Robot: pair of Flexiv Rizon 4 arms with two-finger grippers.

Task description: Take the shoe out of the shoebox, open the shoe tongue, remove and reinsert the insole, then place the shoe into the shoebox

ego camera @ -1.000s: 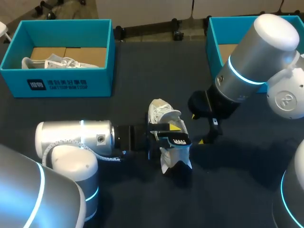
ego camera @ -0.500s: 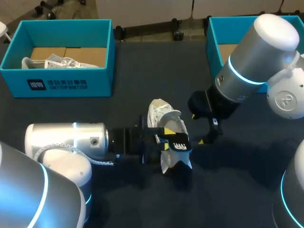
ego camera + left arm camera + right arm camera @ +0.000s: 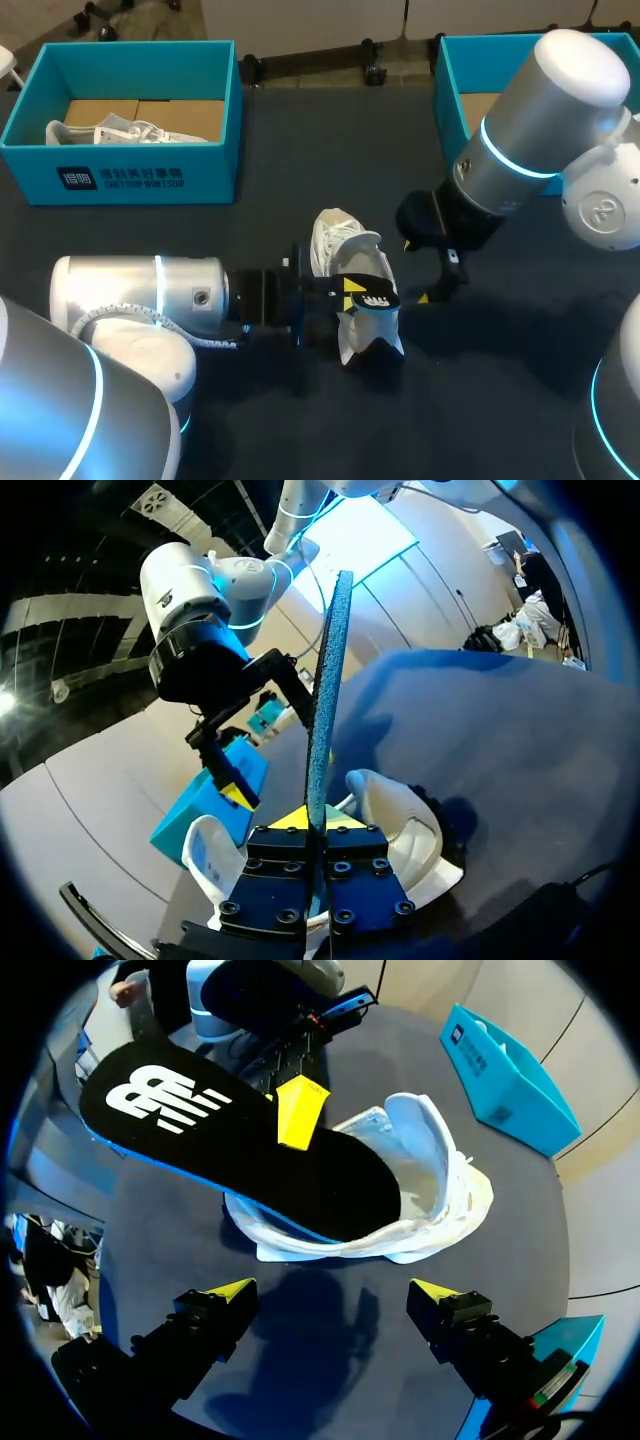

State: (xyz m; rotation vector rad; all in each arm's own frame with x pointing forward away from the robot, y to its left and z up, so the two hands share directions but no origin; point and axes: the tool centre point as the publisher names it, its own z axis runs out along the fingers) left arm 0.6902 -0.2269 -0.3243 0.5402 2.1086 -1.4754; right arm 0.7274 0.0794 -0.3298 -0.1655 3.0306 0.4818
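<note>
A white shoe (image 3: 343, 243) lies on the dark table (image 3: 300, 160) near the middle. My left gripper (image 3: 352, 290) comes in low from the left and is shut on the black insole (image 3: 374, 297), which has a white logo. In the left wrist view the insole (image 3: 325, 680) stands edge-on between the closed fingers of the left gripper (image 3: 314, 826). From the right wrist I see one end of the insole (image 3: 230, 1150) inside the shoe (image 3: 430, 1195) and the logo end sticking out. My right gripper (image 3: 330, 1295) hangs open just right of the shoe, holding nothing.
A blue shoebox (image 3: 215, 160) at the back left holds another white shoe (image 3: 110, 130). A second blue box (image 3: 452, 90) stands at the back right, partly behind my right arm (image 3: 530, 130).
My left gripper has closed on the insole, and the left arm has drawn back a little to the left. The right arm has stayed still.
</note>
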